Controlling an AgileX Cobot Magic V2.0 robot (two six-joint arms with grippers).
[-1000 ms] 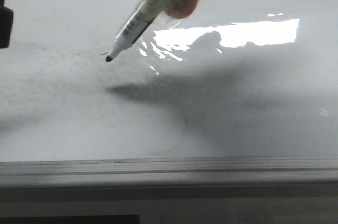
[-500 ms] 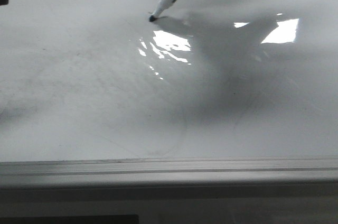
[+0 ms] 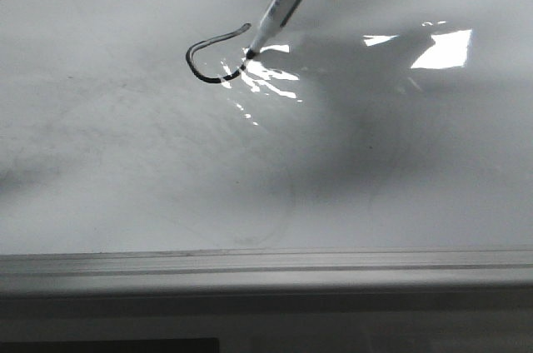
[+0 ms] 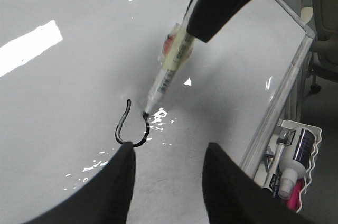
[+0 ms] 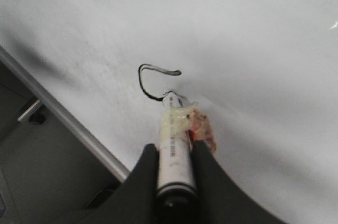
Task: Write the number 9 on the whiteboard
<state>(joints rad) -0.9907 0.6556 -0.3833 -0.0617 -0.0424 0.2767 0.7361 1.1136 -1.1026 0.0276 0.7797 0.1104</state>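
Marker (image 5: 174,155) clamped mid-barrel by right gripper (image 5: 174,168); rigid, light, tip skids easily on glossy whiteboard (image 3: 125,161); left gripper (image 4: 168,168) open.

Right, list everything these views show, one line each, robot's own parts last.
whiteboard: one, glossy white, fills the front view.
number 9: one, black, unfinished open hook, upper middle of the board.
marker: one, pale barrel, tip on the stroke's end.
ledge: one, grey, along the board's lower edge.
basket: one, white, past the board's edge, holding a bottle and pens.
left gripper: black, open, hovering near the stroke.
right gripper: black, clamped on the marker.
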